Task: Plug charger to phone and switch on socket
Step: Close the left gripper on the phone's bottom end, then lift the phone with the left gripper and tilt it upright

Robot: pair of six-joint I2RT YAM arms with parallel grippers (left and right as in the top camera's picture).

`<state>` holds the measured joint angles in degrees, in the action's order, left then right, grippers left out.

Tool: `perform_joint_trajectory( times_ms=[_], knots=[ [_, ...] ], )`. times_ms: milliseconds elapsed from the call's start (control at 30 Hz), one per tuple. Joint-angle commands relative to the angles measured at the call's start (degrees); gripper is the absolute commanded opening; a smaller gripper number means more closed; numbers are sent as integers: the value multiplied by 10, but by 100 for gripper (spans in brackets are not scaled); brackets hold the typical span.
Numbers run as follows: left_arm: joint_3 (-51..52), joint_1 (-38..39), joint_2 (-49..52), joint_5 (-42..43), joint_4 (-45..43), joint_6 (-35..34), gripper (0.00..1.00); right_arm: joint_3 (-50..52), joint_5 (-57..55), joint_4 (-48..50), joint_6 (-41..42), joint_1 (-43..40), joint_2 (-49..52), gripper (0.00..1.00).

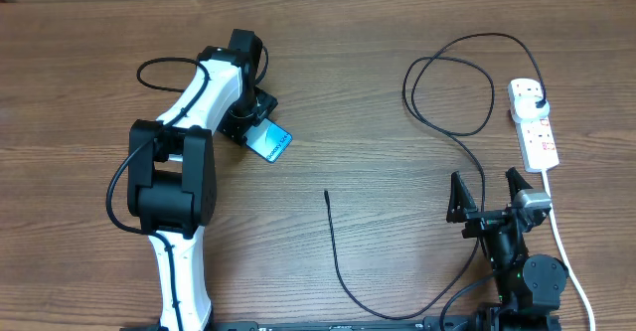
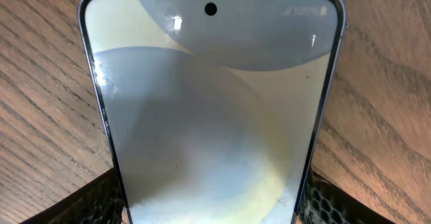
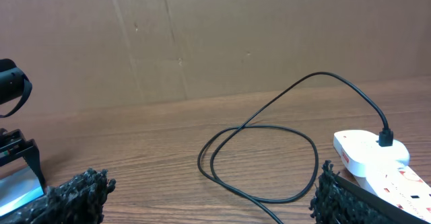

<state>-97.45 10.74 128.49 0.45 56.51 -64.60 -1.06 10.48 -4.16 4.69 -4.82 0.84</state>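
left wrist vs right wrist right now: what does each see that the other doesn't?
Left wrist only: the phone screen close up, flanked by the left gripper. Right wrist only: the looped charger, its plug in the socket, a cardboard wall, the open right gripper. Both: the table; a glint at the right wrist's left edge may be the phone.

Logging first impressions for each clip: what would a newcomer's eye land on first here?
The slim rectangular smartphone with the glowing teal-blue screen, left of centre, flanked by the left gripper. Then the long thin black charger cable looping from the small white power strip at far right, its tip lying loose mid-table.
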Motion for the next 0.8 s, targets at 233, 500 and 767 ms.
perform_joint_trajectory(
  times_ms=[233, 500, 767],
  knots=[
    [-1, 1, 52, 65, 5, -1, 4, 6, -4, 2, 0, 3, -7, 100],
    [-75, 1, 35, 61, 57, 23, 4, 6, -4, 2, 0, 3, -7, 100],
    [-134, 1, 1, 54, 98, 30, 4, 6, -4, 2, 0, 3, -7, 100]
  ],
)
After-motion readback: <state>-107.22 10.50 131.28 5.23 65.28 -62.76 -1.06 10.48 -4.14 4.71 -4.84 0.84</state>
